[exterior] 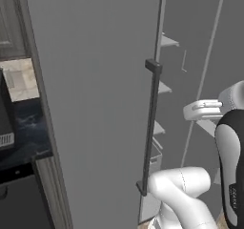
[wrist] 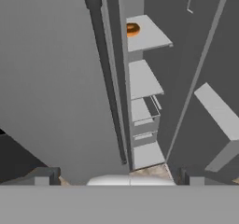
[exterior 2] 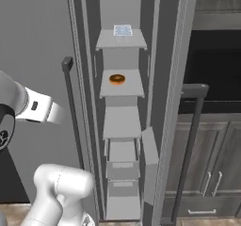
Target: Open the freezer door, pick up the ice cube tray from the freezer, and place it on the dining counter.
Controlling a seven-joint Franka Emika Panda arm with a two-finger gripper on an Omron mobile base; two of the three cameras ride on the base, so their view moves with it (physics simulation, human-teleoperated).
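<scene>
Right base view showed us the ice cube tray [exterior 2: 123,30] on the freezer's [exterior 2: 121,126] top shelf, above a doughnut [exterior 2: 116,79], with the freezer door [exterior: 95,104] swung open. Our gripper [wrist: 116,178] stood spread wide, holding nothing; we judged it should rise and reach in level.

Pale blue-white gridded ice cube tray [exterior 2: 123,30]; orange-brown doughnut [exterior 2: 116,79]; light-grey freezer shelves [exterior 2: 121,122]; brushed-grey freezer door [exterior: 100,104] with a dark bar handle [exterior: 151,128].
</scene>
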